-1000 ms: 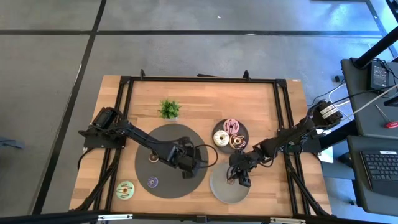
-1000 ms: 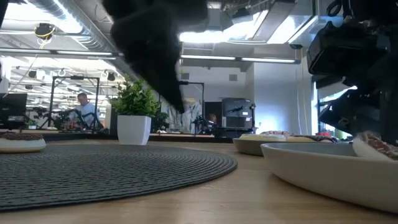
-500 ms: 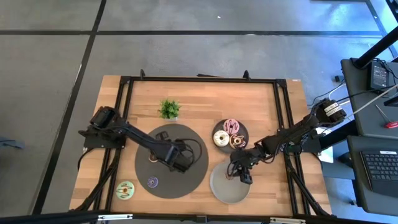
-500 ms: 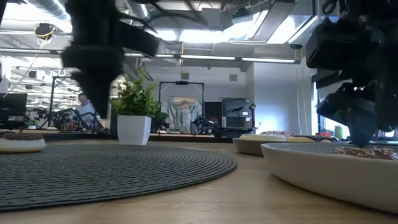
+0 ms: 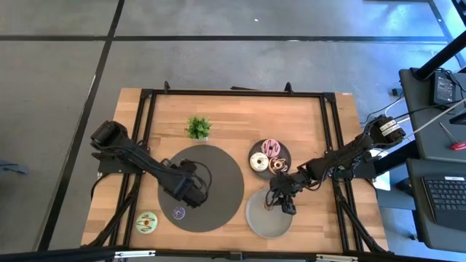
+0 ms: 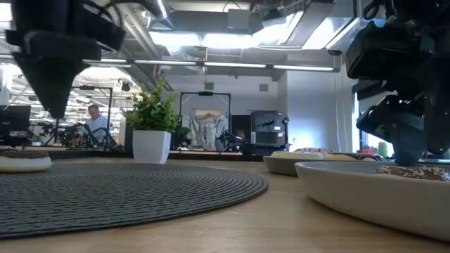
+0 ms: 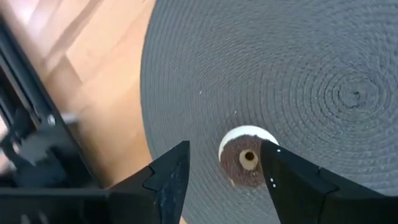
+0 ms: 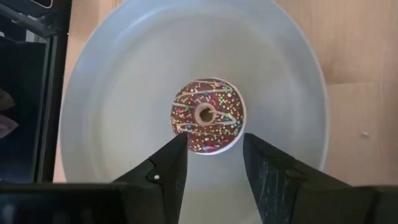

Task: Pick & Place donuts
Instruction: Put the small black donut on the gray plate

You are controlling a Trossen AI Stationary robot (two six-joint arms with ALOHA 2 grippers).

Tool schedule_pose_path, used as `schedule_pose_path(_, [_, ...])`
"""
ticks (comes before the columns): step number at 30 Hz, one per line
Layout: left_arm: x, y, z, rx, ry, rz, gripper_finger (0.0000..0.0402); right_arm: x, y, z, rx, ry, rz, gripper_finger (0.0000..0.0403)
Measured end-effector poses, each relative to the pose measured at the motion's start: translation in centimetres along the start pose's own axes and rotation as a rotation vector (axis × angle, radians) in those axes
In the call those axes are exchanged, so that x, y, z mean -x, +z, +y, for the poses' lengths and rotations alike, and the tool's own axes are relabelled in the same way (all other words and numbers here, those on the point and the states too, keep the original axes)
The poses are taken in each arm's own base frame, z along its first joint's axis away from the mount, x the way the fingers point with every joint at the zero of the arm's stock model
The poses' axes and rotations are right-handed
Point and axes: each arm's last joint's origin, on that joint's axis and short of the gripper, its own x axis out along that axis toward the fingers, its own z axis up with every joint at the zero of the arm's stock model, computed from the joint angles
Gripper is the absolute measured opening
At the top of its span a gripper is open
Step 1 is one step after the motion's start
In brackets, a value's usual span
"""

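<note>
Hovering over two donuts, both grippers open.
Right gripper (image 8: 211, 167) stood spread above the sprinkled donut (image 8: 207, 115), lying flat mid-plate (image 8: 112, 93), evidently set down; left gripper (image 7: 224, 171), fingers apart, straddled a brown donut (image 7: 246, 160) on the mat (image 7: 298, 68), seemingly for pickup.

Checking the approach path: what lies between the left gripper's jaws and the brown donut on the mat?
Nothing. In the left wrist view only bare woven mat separates the open left gripper from the brown donut.
</note>
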Motion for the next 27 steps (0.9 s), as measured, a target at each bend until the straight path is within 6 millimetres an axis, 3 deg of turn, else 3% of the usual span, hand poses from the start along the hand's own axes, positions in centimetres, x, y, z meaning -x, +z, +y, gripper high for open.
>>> schedule_pose_path(9, [0.6, -2.2, -0.1, 0.113, -0.02, 0.004, 0.0191, 0.0, 0.0, 0.0, 0.001, 0.0, -0.001, 0.0157])
schedule_pose_path(19, [0.5, -2.0, -0.1, 0.228, -0.017, 0.001, 0.0181, 0.1, 0.3, -0.4, -0.011, -0.009, -0.009, 0.0157])
schedule_pose_path(27, [-2.5, -3.1, 0.6, 0.262, 0.04, 0.061, 0.018, 0.1, 0.3, -0.4, -0.004, -0.008, -0.008, 0.0157])
